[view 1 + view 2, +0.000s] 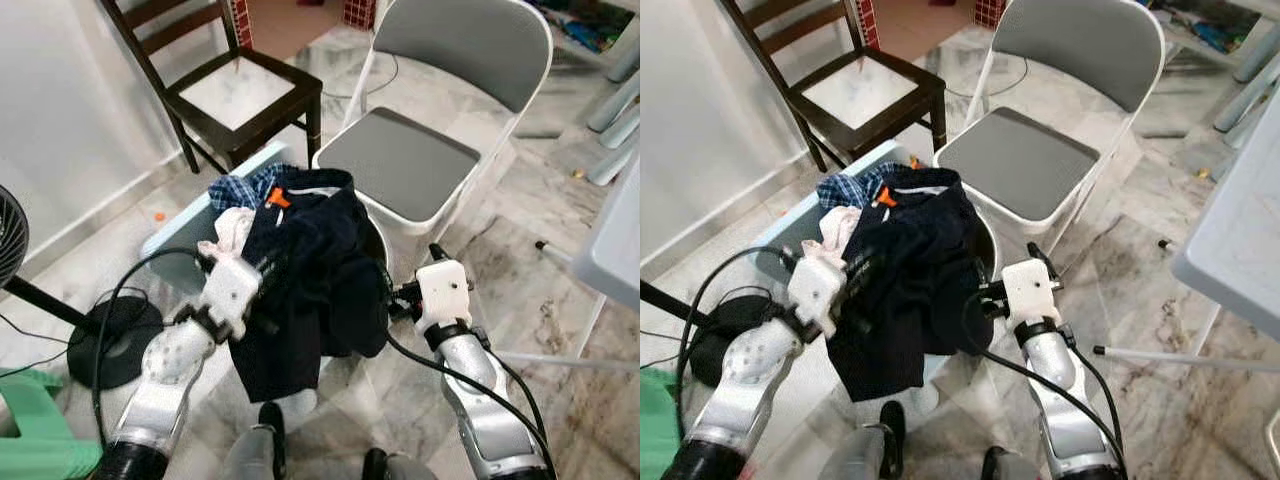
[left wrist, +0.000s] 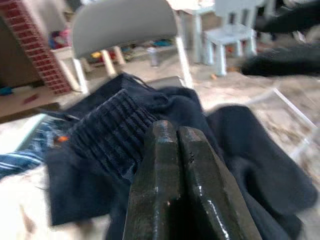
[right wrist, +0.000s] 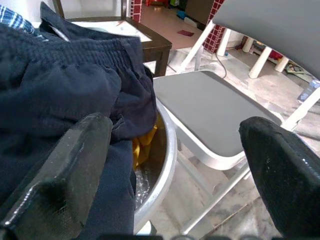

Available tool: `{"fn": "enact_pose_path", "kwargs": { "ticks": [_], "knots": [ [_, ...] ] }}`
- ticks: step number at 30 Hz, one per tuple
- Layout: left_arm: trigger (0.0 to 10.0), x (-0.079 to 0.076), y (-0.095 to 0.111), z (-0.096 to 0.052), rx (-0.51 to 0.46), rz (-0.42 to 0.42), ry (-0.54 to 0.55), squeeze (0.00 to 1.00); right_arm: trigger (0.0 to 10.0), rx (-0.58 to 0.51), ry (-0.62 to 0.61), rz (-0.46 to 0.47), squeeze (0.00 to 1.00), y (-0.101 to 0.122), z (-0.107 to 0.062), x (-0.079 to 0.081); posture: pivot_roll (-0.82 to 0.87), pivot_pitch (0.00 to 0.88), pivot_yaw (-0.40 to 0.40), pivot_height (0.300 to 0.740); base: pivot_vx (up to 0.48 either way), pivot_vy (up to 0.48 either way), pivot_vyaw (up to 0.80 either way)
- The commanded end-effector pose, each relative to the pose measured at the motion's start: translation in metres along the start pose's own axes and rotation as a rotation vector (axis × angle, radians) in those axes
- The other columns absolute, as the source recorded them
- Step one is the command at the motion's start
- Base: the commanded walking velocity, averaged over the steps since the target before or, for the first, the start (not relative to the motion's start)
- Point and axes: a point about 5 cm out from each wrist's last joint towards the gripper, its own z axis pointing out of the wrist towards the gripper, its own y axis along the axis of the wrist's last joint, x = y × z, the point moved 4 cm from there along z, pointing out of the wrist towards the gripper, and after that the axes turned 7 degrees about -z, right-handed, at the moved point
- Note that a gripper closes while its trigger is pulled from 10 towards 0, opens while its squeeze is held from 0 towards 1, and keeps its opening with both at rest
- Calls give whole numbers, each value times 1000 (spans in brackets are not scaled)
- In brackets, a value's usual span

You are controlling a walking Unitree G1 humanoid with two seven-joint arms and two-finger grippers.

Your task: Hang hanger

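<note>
My left gripper (image 2: 175,145) has its fingers pressed together at the edge of the dark navy garment (image 1: 310,280) heaped over the metal basin (image 3: 162,165), whether pinching cloth I cannot tell, while my right gripper (image 3: 175,165) is spread wide beside the basin rim near the grey folding chair (image 1: 420,150). I can't make out any hanger in the heap (it may be buried under the cloth). I'd lift the navy fabric slowly with the left and keep the right spread, ready to close on a hook or shoulder once it shows.
</note>
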Motion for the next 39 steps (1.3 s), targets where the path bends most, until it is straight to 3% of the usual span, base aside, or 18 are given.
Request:
{"fn": "enact_pose_path", "kwargs": {
  "ticks": [1,6,11,16,17,18,20,23,24,27,28,29,30,36,39],
  "knots": [
    [0,-15,-2,-6,18,15,-71,0,10000,16,13,3,0,-4,-2,3,129,288,-4,740,0,0,0],
    [0,-30,-13,-21,89,-14,-144,0,10000,17,22,1,0,-5,-1,4,141,290,-8,740,0,0,0],
    [0,-23,-24,-29,140,-6,-94,0,10000,18,29,-2,0,-5,1,6,146,287,-13,740,0,0,0],
    [0,11,-32,-32,159,-15,137,0,10000,19,29,-4,0,-6,1,5,141,285,-15,740,0,0,0],
    [0,11,-32,-32,159,-15,137,0,10000,19,29,-4,0,-6,1,5,141,285,-15,740,0,0,0],
    [0,25,-35,-34,173,-40,229,0,10000,19,27,-6,0,-6,1,4,139,284,-15,740,0,0,0],
    [0,39,-38,-37,180,-78,317,0,10000,20,25,-8,0,-6,1,4,136,284,-16,740,0,0,0],
    [0,48,-42,-39,196,-123,382,0,10000,21,24,-11,0,-7,1,3,134,283,-16,740,0,0,0],
    [9647,46,-44,-39,203,-139,378,0,10000,21,23,-12,0,-7,1,3,133,284,-17,740,0,0,0],
    [10000,44,-46,-39,202,-144,387,0,10000,22,23,-15,0,-7,1,3,134,283,-18,740,0,0,0],
    [10000,43,-47,-38,200,-167,393,337,10000,22,24,-15,0,-7,1,3,134,283,-18,740,0,0,0],
    [10000,43,-47,-38,192,-191,414,906,10000,22,26,-15,0,-7,1,4,137,283,-20,740,0,0,0],
    [10000,43,-47,-38,187,-205,427,1000,10000,22,26,-16,0,-7,1,4,138,284,-20,740,0,0,0],
    [10000,43,-37,-36,118,-300,496,1000,10000,20,31,-16,0,-7,2,5,146,286,-20,740,0,0,0],
    [10000,42,-27,-34,74,-290,488,1000,10000,21,32,-16,0,-7,2,6,147,288,-20,740,0,0,0]
  ]
}}
